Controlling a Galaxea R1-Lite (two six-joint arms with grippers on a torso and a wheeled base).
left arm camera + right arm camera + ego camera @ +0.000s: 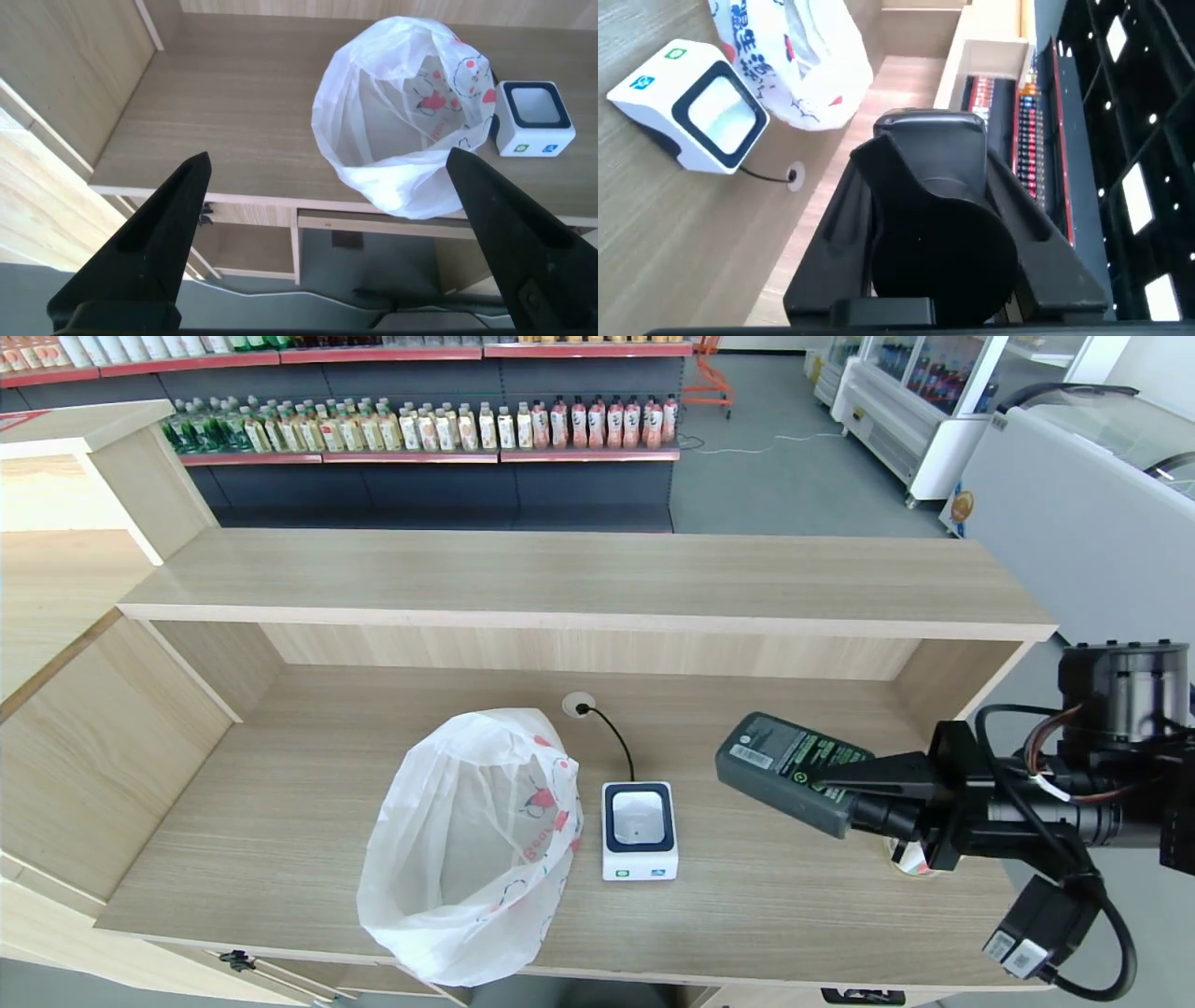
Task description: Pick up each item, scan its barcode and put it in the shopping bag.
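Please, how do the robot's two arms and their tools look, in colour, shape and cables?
The left tool is black, with two flat wedge-shaped fingers narrowing to the tips. The right tool is black as well. Its arm is black, with a dark cylindrical joint, thin brown and white wires, a looping black cable and white labels on small blocks.

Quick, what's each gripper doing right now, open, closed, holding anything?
Left gripper: open, holding nothing.
Right gripper: closed on the dark green package.
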